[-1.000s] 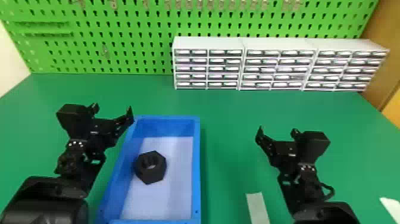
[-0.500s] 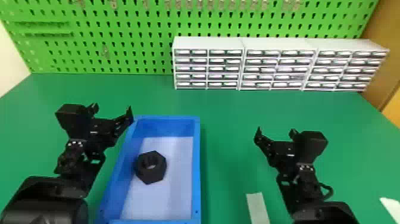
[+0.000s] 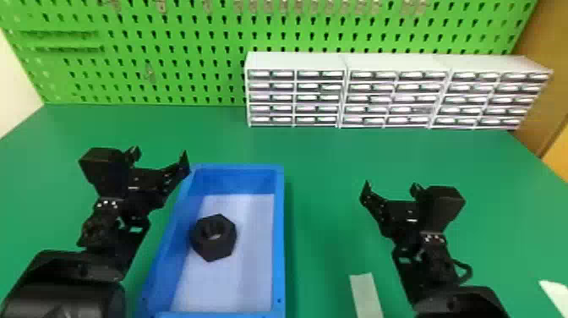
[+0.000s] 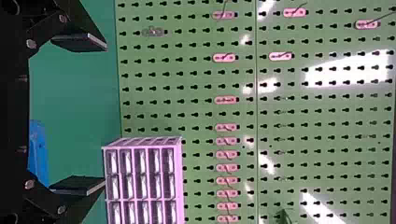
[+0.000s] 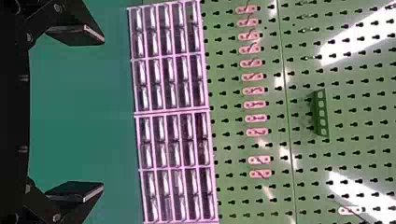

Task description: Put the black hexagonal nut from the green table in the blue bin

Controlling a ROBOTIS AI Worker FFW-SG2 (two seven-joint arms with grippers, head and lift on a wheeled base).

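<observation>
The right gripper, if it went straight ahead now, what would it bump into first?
The right gripper would probably meet the white drawer cabinets first; its height is hard to judge, so it might pass over them to the green pegboard.

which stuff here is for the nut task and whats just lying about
For the task:
black hexagonal nut, already inside the bin
open blue rectangular bin
green table under it

Just about:
white multi-drawer cabinets at the table's back
green perforated pegboard behind
pale flat strip on the table, right of the bin
</observation>
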